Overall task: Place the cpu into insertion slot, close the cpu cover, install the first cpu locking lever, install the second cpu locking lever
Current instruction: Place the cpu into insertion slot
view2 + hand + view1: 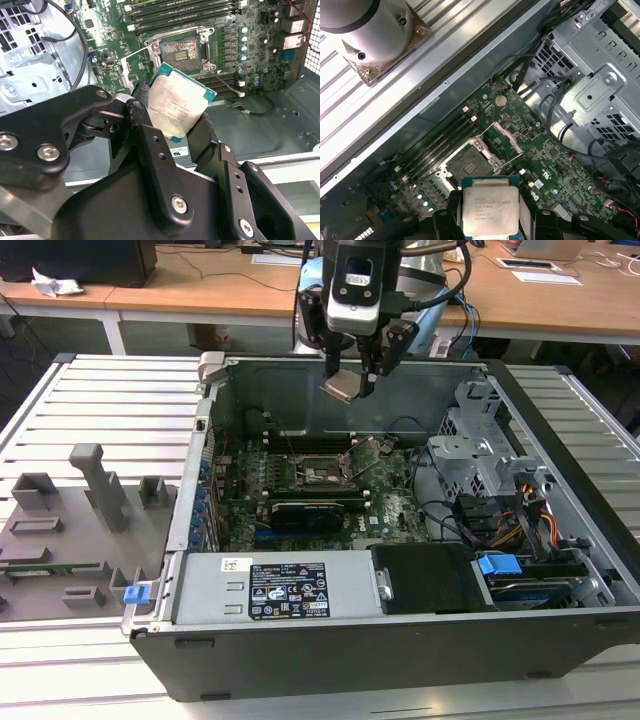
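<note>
Cpu (177, 107): small flat square chip with a silvery-tan metal face and green rim. It is clamped by opposite edges between the black fingers (145, 130) of the gripper (175, 114). It is tilted and held in the air above the open dark computer case (400, 660), near the case's far wall.

Insertion slot (470, 162): square socket on the green motherboard (560, 170), below the chip, with its contacts exposed.

Cpu cover (504, 141): thin silver metal frame, swung open beside the slot.

Silver metal drive cage (480, 450): at the case's far corner, on the exterior view's right.

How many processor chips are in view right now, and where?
1. The chip sits clamped in the gripper, above the open case; the socket looks empty. Others could be hidden.
</note>
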Tool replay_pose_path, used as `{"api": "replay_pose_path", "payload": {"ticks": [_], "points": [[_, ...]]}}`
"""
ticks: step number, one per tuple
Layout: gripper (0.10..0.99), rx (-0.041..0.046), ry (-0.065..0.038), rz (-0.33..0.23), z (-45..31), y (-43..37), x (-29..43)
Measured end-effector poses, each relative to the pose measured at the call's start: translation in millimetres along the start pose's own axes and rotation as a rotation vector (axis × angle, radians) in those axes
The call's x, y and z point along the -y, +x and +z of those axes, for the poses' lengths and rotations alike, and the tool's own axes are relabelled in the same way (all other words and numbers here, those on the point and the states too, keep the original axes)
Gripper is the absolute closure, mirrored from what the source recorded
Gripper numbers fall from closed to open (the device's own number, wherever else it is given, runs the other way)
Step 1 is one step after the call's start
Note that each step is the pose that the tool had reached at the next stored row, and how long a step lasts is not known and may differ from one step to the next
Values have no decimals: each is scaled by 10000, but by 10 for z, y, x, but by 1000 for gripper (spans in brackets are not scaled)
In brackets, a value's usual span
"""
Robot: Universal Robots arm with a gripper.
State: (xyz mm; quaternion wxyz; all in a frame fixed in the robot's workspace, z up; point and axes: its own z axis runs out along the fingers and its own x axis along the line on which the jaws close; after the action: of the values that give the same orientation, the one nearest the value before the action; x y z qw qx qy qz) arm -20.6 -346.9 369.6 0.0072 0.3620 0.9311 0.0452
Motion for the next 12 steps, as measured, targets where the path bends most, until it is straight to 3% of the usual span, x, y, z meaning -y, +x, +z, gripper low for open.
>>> {"api": "replay_pose_path", "payload": {"ticks": [12], "points": [[545,82,-18,917,2,0,0]]}}
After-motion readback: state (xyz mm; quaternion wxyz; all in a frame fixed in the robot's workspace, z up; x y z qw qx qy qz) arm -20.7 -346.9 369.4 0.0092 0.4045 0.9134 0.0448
